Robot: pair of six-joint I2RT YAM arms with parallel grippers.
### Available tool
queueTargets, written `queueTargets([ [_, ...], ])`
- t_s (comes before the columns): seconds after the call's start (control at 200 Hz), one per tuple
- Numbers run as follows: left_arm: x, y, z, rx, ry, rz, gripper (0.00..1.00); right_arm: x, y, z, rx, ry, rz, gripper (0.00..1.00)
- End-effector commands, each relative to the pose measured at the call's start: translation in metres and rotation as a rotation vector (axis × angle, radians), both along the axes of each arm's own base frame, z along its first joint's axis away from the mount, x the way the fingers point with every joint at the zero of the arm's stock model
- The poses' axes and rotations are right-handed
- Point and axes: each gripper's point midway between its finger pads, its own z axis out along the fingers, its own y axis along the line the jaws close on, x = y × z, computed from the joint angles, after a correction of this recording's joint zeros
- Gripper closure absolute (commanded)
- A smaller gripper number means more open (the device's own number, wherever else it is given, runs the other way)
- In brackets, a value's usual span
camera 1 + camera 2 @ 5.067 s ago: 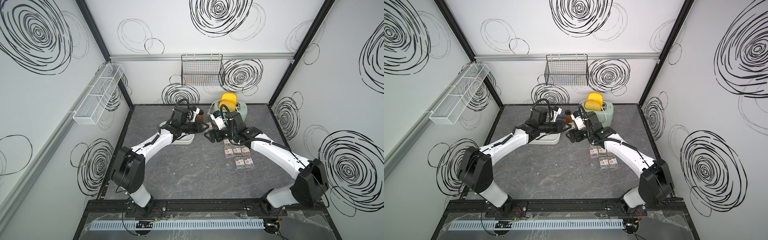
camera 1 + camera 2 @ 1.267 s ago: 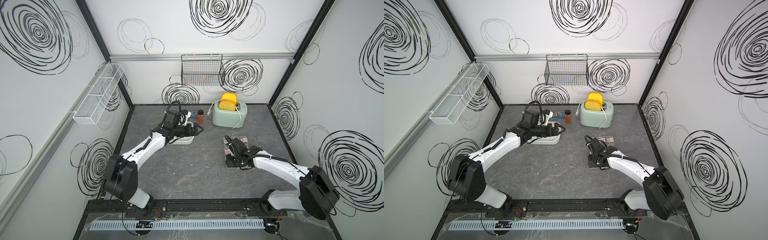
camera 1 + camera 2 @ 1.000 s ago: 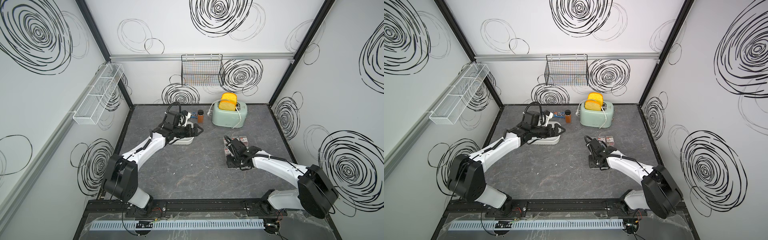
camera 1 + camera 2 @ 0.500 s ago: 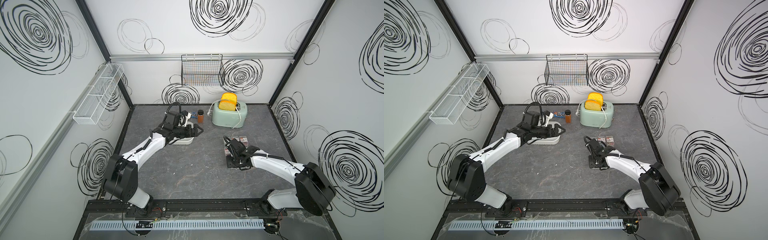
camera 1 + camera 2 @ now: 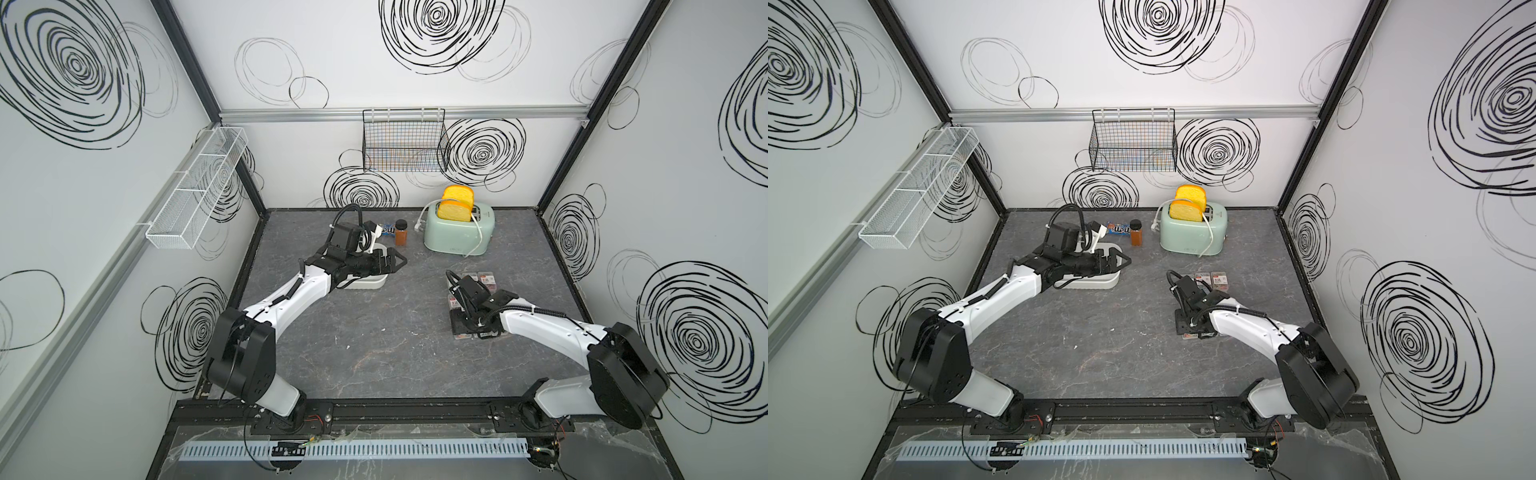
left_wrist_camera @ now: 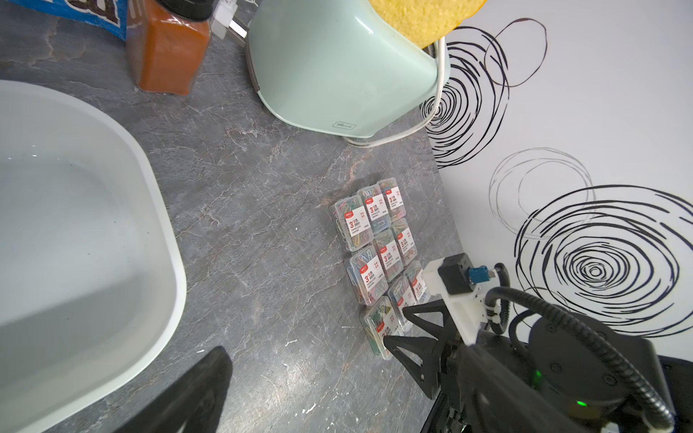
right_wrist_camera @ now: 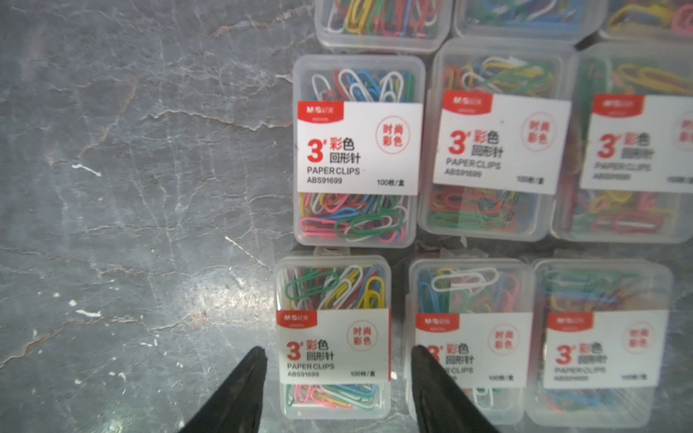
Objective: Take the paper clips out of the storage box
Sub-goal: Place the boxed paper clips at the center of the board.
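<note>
Nine paper clip cases (image 6: 375, 240) sit gridded on the surface (image 5: 374, 340), right of the storage box (image 6: 165, 240).
The right hand (image 7: 337, 350), spread, straddles the near-left case (image 7: 333, 337), apparently completing the grid; the left hand (image 5: 392, 262), spread wide, hovers over the seemingly empty storage box.

White storage box (image 6: 179, 270) empty — paper clips (image 6: 378, 258), nine cases, gridded flat outside.

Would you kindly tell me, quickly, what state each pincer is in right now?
Left pincer: open, empty, near the box.
Right pincer: open, straddling a clip case without gripping it.
</note>
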Motion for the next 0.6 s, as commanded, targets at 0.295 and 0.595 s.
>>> queueTargets([
  [0.295, 0.005, 0.010, 0.016, -0.019, -0.064, 0.016, 0.01, 0.016, 0.036, 0.025, 0.114, -0.056, 0.074, 0.41],
  [0.595, 0.008, 0.026, 0.017, 0.009, -0.073, 0.067, 0.01, 0.004, 0.072, 0.002, 0.173, 0.035, 0.173, 0.39],
])
